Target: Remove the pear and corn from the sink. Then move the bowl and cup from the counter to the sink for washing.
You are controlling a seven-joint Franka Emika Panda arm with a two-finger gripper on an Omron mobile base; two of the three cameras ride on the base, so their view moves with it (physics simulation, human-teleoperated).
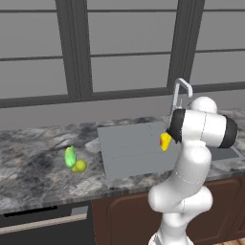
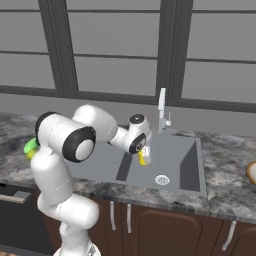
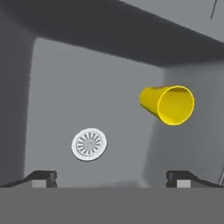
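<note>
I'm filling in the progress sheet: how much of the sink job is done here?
Done: the pear and corn lie on the counter left of the sink. In hand: the cup is in the basin, free of the open gripper above it. Left: the bowl sits on the counter at the right.

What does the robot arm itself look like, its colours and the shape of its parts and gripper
The arm is glossy white, built of rounded, bulbous segments with dark, nearly black bands and round caps at the joints. The gripper ends in two small dark, blocky fingertips with lighter grey faces. No cables are visible.
</note>
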